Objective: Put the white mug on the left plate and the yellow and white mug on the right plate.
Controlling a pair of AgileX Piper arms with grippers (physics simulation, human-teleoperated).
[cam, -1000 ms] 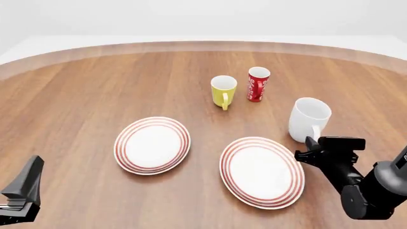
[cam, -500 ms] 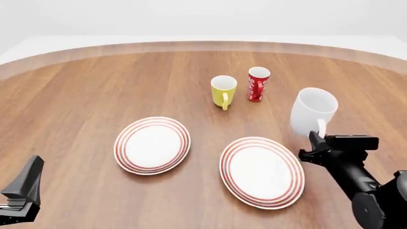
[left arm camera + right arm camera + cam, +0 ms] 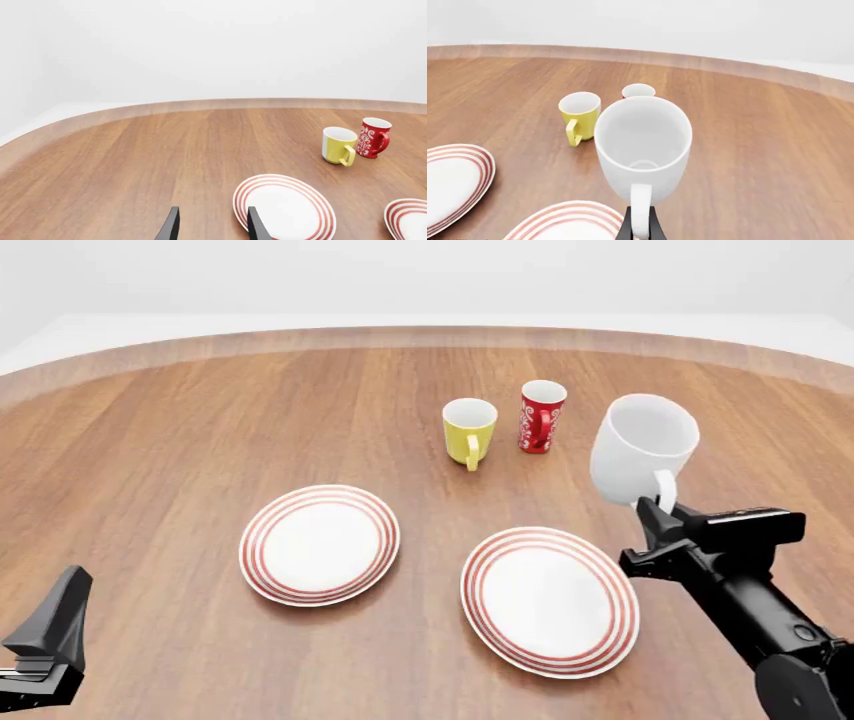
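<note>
Contact is seen between the right gripper (image 3: 654, 515) and the loop handle of the large plain white ceramic mug (image 3: 642, 462): the two dark fingers are clenched on the handle, as the right wrist view shows at (image 3: 640, 227). The white mug (image 3: 642, 142) is held upright with its opening up, and it appears raised above the brown wooden table (image 3: 174, 440). In the front view it is found beyond the far right edge of the right plate (image 3: 550, 600), a round white plate with thin red rings at its rim.

The left plate (image 3: 320, 543), of the same look, is laid flat to the left of it, apart from it. The small yellow mug with white inside (image 3: 469, 432) is placed farther back on the table, with its handle turned toward the camera. Just beside it, on its right, the red cup with white pattern (image 3: 541, 416) is standing.

The left gripper (image 3: 210, 227) is kept low at the near left side, with its fingers parted and nothing between them.
</note>
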